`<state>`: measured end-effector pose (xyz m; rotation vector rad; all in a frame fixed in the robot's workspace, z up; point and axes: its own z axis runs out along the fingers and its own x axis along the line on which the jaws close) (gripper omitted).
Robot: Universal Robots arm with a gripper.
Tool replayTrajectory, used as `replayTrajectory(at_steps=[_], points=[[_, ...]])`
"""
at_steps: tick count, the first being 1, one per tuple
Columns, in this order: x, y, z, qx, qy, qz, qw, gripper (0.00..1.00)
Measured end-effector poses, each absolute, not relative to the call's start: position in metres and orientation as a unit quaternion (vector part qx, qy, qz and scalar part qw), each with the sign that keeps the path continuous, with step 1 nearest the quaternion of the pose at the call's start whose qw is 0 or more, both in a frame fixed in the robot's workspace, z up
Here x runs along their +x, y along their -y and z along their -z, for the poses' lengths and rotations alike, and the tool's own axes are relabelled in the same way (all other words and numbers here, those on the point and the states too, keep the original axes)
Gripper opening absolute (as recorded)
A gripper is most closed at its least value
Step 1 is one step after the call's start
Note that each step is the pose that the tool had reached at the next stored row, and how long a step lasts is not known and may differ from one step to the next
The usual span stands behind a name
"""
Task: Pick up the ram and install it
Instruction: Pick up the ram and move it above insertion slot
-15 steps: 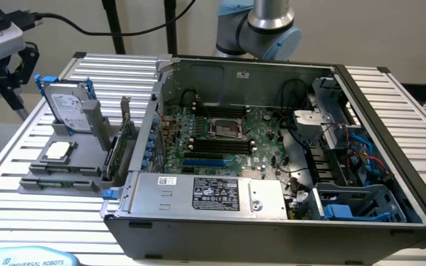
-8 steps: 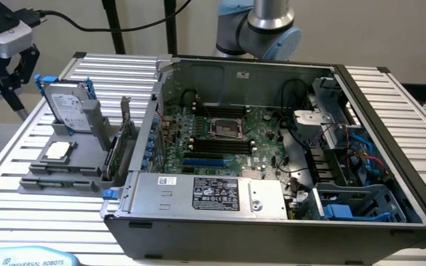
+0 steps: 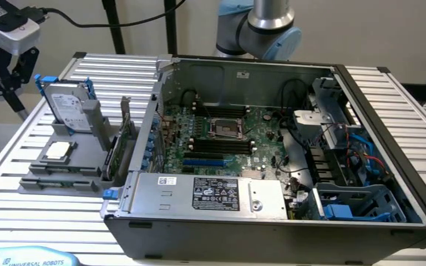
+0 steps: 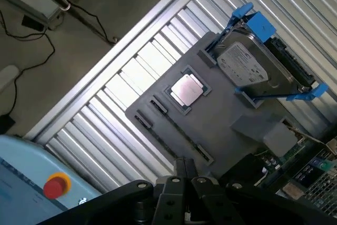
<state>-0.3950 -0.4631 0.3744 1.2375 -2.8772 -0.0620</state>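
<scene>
Arm (image 3: 266, 26) stands behind the PC case (image 3: 272, 227), at the table's far edge. Gripper (image 4: 184, 168) hangs in the air over the side of the table (image 3: 20, 144) on the exterior view's left. It touches nothing. Fingers (image 4: 179, 168) are pressed together w/ nothing between them.

Grey holder (image 4: 210, 119) sits on the table slats near that same edge, just beside the case wall.

Items in the holder:
- Ram (image 3: 59, 182): stands on edge, one stick in each of the two long narrow slots at the holder's end nearest the table's front edge, next to the processor chip. Not gripped, well apart from the gripper.
- Processor chip (image 4: 186, 89): square, silver, flat in its recess at mid-holder.
- Hard drive (image 4: 247, 69): in blue brackets, propped upright at the holder's far end.
- Card (image 3: 124, 138) w/ metal bracket: upright on the holder's side nearest the case.

Case lies open on the table, motherboard (image 3: 261, 130) facing up. Black memory slots (image 3: 221, 145) run just beside the CPU socket (image 3: 224, 128). They're empty.
</scene>
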Motion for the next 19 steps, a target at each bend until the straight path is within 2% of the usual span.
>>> replayTrajectory(at_steps=[19], points=[[-0.3949, 0.4632, -0.3691, 0.547, 0.837, 0.019, 0.008, 0.11]])
